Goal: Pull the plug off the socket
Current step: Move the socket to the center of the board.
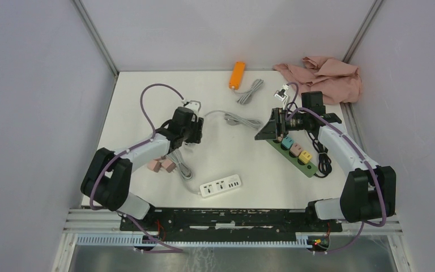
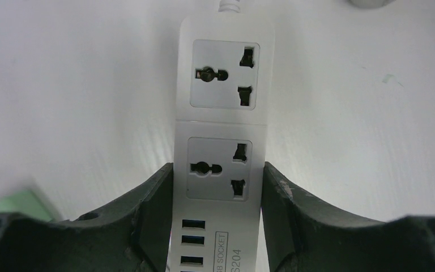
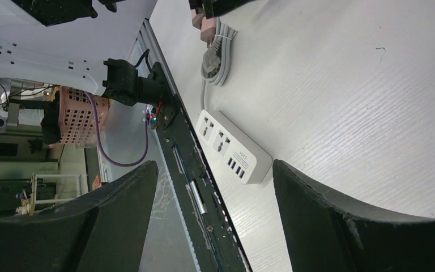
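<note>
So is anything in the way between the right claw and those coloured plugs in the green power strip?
Nothing visible is. In the top view the open right claw sits next to the teal plug at the far end of the green power strip, with no object between them. Its own camera faces away from the plugs.

The white plastic power strip (image 2: 221, 141) runs off the left wrist view's bottom edge, its printed label cut short. From above, the left gripper (image 2: 218, 173) hides most of it. A pale green blurred patch (image 2: 22, 204) is unidentifiable. The right gripper (image 1: 265, 129) covers the long green power strip's (image 1: 300, 156) far end.
</note>
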Motion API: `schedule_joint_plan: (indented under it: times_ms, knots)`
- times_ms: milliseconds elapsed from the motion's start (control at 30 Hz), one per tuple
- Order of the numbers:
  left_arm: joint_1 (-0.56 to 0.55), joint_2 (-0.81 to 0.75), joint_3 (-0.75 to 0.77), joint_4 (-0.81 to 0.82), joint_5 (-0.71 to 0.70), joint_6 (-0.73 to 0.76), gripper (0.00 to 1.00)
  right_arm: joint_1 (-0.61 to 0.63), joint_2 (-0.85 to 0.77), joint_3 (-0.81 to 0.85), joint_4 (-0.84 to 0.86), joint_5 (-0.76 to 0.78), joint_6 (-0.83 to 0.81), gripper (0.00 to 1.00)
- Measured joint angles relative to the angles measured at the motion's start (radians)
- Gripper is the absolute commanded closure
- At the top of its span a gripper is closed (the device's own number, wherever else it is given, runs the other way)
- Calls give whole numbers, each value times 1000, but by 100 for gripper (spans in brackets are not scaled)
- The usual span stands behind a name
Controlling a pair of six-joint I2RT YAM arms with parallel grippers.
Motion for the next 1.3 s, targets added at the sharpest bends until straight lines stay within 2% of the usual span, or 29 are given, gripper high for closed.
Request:
schedule_joint_plan:
  times_ms: [300,467,633,933,1067,1100,1200,1267,1300]
  knots:
    - [154,39,4,-3,-129,-161,97,-5,0,0,0,0,0,19]
    - [194,132,80,-40,-227,-248,96,-5,0,0,0,0,0,19]
    - [236,220,171,-61,-242,-316,93,-5,0,0,0,0,0,20]
    - [321,277,201,-93,-267,-410,47,-5,0,0,0,-1,0,19]
    - [334,277,208,-100,-269,-434,33,-5,0,0,0,-1,0,20]
    - [335,277,211,-106,-269,-439,26,-5,0,0,0,-1,0,20]
    - [335,273,216,-121,-269,-452,20,-5,0,0,-2,-1,0,19]
    - [335,260,216,-134,-267,-459,10,-5,0,2,-6,-1,0,19]
    - [335,247,214,-140,-266,-463,9,-5,0,2,-7,-1,0,19]
